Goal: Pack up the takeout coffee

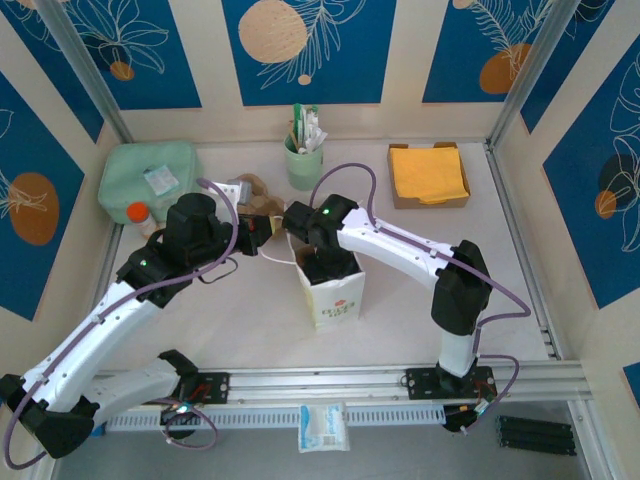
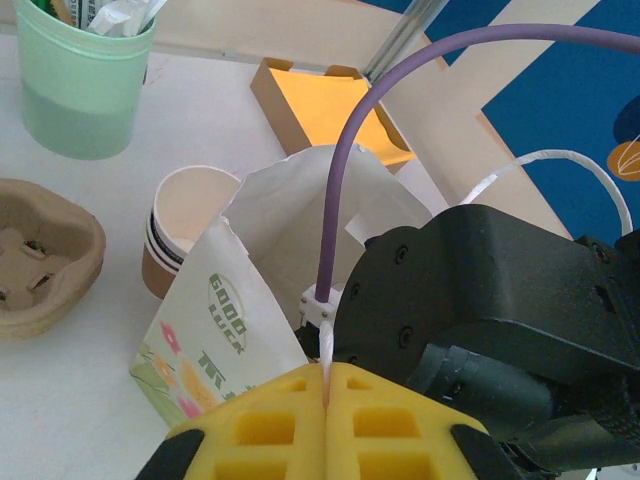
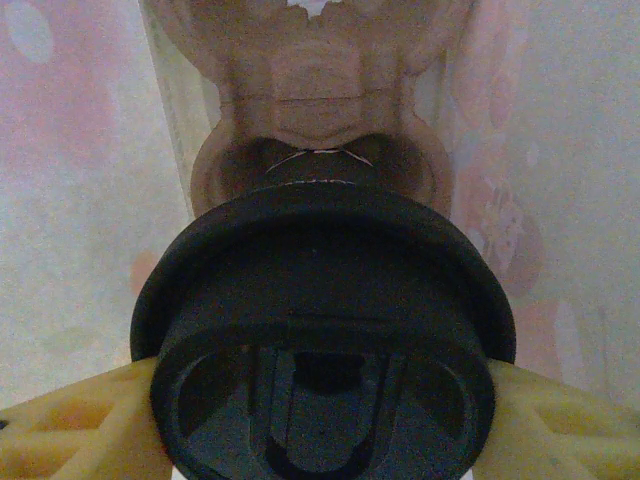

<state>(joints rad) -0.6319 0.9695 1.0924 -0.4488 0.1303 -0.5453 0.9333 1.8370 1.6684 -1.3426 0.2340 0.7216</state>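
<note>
A white printed paper bag (image 1: pixel 338 300) stands upright in the middle of the table (image 1: pixel 230 320), its mouth open. The right gripper (image 3: pixel 325 420) reaches down into that mouth, its yellow fingers (image 3: pixel 60 430) spread partway and pressed on either side of the takeout coffee (image 3: pixel 320 260). The cup's round black lid faces the wrist camera, so the coffee sits inside the bag between its pale walls. Below it, deeper in the bag, lies a brown pulp tray (image 3: pixel 320 80); whether the cup touches it cannot be told. At the bag's left side, the left gripper (image 2: pixel 325 385) is closed tight, its yellow pads meeting on a thin white handle strip (image 2: pixel 326 350) that rises from the bag's rim. The bag's other handle (image 2: pixel 560 160) loops free above the right arm's black wrist. Just behind the bag is a stack of open brown paper cups (image 2: pixel 190 225). A separate pulp carrier (image 2: pixel 40 255) lies to the bag's left. Farther behind the bag stands a mint-green cup (image 1: pixel 304 160) of stirrers, and behind and to its right sits a cardboard tray of orange napkins (image 1: pixel 430 175).
</note>
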